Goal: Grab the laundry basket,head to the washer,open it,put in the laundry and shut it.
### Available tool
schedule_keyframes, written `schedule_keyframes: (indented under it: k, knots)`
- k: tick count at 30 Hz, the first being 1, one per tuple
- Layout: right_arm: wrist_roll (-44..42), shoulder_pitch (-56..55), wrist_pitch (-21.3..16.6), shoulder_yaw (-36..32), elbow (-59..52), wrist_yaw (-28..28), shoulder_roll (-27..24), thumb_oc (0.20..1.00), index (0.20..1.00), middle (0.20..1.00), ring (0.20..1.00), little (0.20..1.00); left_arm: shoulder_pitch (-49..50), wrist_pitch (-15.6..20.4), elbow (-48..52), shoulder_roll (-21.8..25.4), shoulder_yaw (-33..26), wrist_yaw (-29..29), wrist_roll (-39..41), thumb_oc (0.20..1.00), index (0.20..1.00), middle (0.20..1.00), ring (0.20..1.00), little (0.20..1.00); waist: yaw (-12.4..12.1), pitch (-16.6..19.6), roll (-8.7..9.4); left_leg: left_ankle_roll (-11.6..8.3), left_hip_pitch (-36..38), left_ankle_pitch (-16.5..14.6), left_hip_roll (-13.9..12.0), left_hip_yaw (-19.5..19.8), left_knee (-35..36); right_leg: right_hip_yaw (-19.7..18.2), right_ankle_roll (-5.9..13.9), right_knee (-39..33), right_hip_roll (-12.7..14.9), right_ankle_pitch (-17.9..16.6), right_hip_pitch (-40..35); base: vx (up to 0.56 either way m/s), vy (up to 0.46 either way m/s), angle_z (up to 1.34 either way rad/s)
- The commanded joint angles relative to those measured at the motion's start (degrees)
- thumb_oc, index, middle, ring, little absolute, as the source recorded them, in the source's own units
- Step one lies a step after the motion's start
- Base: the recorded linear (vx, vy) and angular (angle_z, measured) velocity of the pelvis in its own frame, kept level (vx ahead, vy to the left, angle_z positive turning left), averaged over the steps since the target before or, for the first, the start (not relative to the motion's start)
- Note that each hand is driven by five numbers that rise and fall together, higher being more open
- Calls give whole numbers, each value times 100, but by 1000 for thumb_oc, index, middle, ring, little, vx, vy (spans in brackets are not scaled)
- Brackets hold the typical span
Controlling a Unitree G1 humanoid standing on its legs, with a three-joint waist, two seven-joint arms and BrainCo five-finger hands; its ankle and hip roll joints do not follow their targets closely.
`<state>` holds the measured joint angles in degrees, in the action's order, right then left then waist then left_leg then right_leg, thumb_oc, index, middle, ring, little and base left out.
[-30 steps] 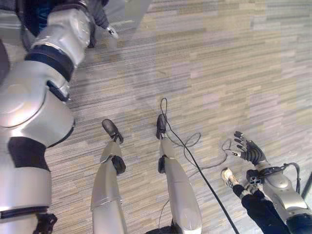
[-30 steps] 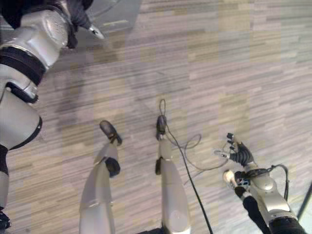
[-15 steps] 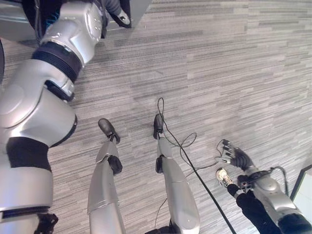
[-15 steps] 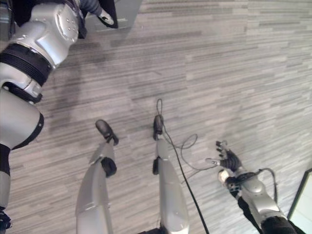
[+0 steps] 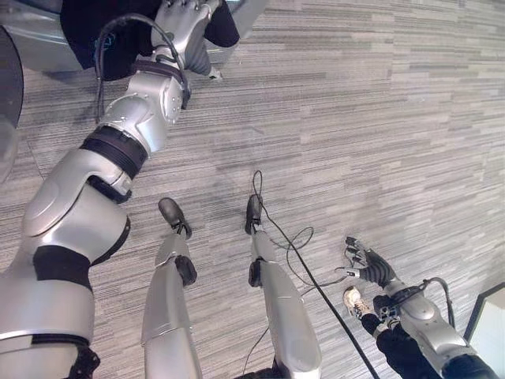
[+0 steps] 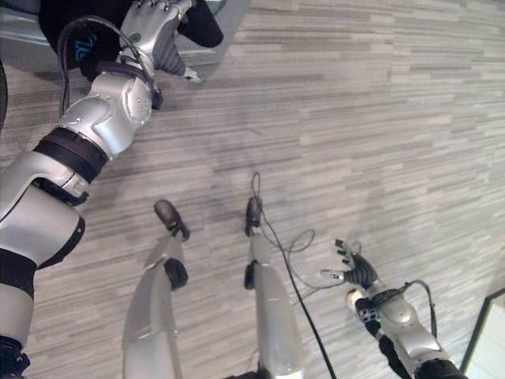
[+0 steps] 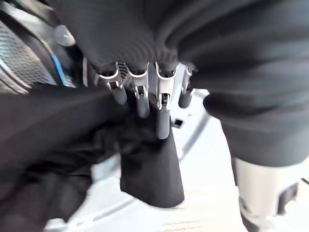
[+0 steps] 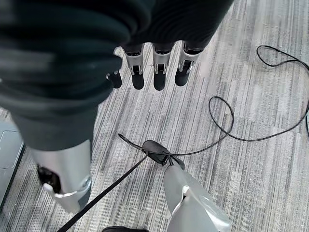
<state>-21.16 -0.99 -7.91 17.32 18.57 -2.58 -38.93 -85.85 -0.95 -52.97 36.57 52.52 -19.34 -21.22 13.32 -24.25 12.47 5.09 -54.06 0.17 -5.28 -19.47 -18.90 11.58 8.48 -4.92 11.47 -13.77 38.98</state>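
Note:
My left hand is stretched out to the grey washer at the top left. Its straight fingers lie on the black laundry bunched at the washer's mouth, with the thumb apart from the cloth. A flap of the black cloth hangs down below the fingertips. The perforated metal drum shows beside the laundry. My right hand hangs low at the right over the floor, fingers spread and holding nothing.
Striped grey carpet stretches ahead and to the right. A person's white shoe and dark trouser leg are close by my right arm. A white panel with a dark edge stands at the lower right corner.
My left arm has drawn back from the washer, bringing the hand and black laundry into full view at its mouth. The right hand has drifted slightly; the view has shifted too.

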Motion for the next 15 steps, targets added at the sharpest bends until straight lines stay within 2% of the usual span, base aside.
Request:
schedule_keyframes:
  k: [1, 4, 7, 10, 11, 15]
  knots:
    - [124, -376, 73, -559, 238, 66, -154, 1000, 1000, 1000, 1000, 1000, 243, 245, 147, 78, -229, 311, 55, 1000, 1000, 1000, 1000, 1000, -177, 119, -229, -679, 704, -224, -165, 14, 924, -66, 543, 333, 170, 936, -980, 15, -1, 10]
    - [135, -404, 154, -565, 318, 28, -88, 1000, 1000, 1000, 1000, 1000, 564, 285, 410, 258, -304, 513, 153, 1000, 1000, 1000, 1000, 1000, -231, 128, -251, -671, 724, -225, -152, 13, 933, -47, 538, 339, 177, 948, -1018, 0, 0, 0]
    - [208, -409, 137, -434, 499, -4, 116, 1000, 1000, 1000, 1000, 1000, 1510, 526, 769, 357, -1110, 161, 631, 1000, 1000, 1000, 1000, 1000, -366, 140, -261, -650, 780, -257, -111, 22, 882, 3, 509, 377, 201, 985, -1123, 0, 0, 0]
    - [191, -357, 17, -279, 637, 40, 365, 1000, 1000, 1000, 1000, 1000, 2661, 794, 1155, 95, -2012, -243, 1159, 1000, 1000, 1000, 1000, 1000, -446, 171, -256, -636, 853, -283, -73, 32, 848, 69, 478, 399, 212, 1009, -1250, 19, -14, 8]
    - [233, -345, -2, -260, 718, 79, 478, 1000, 1000, 1000, 1000, 1000, 3157, 966, 1449, 24, -2264, -270, 1308, 1000, 1000, 1000, 1000, 1000, -497, 184, -270, -636, 888, -293, -50, 43, 833, 103, 472, 404, 221, 1015, -1315, 27, 1, 6]
    - [297, -366, 13, -277, 913, 156, 816, 1000, 1000, 1000, 1000, 1000, 4668, 1162, 2478, -325, -2850, -129, 1733, 1000, 1000, 1000, 1000, 1000, -619, 309, -332, -597, 1106, -375, 25, 64, 781, 161, 466, 441, 266, 1036, -1578, 42, 28, 4]
